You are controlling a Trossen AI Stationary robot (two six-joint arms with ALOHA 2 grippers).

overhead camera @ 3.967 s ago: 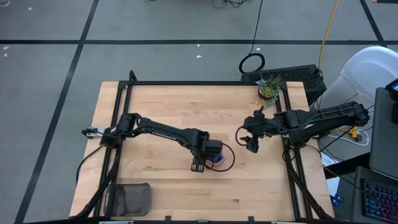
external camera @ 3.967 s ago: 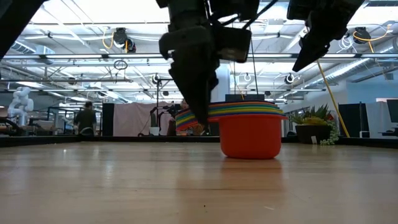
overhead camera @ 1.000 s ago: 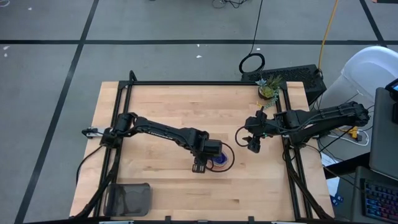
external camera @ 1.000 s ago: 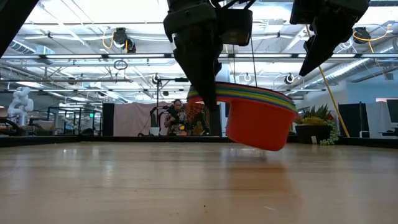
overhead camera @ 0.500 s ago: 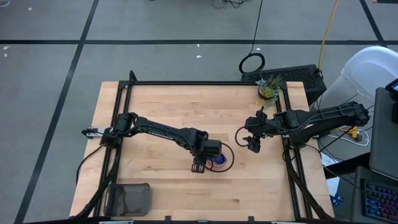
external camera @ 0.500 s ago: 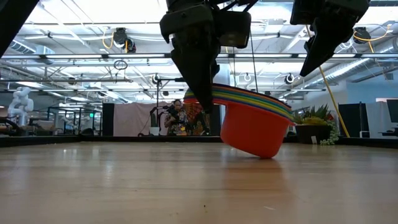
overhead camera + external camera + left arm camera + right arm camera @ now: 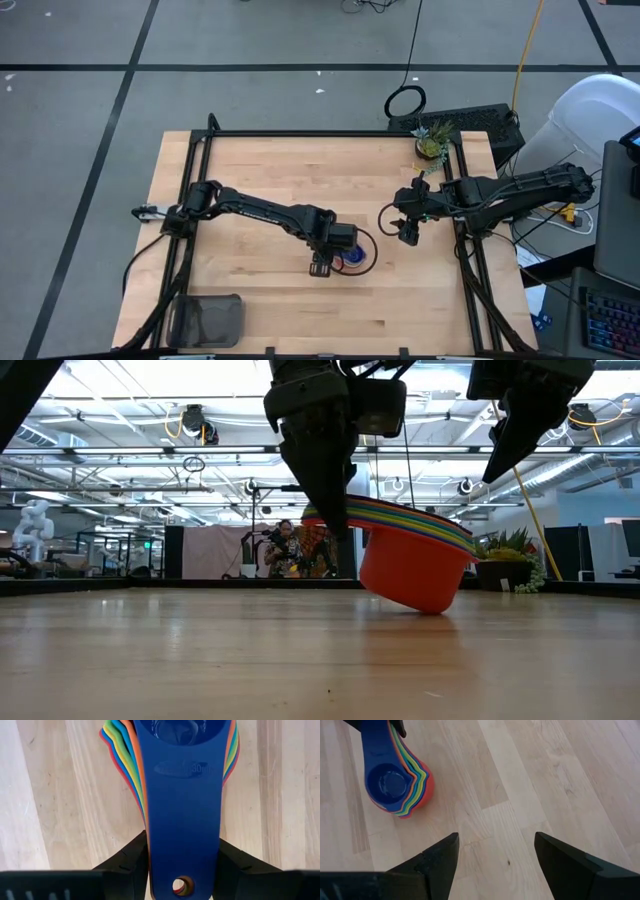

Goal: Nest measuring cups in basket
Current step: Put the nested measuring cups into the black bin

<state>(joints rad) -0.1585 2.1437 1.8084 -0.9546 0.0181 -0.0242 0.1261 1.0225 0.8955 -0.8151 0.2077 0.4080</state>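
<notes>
Now wood table (image 7: 260,170) w/ black frame; grey taped floor (image 7: 90,100).

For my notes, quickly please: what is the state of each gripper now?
Left gripper: shut on the handles of the nested measuring cups, tilted.
Right gripper: open, holding nothing.
</notes>
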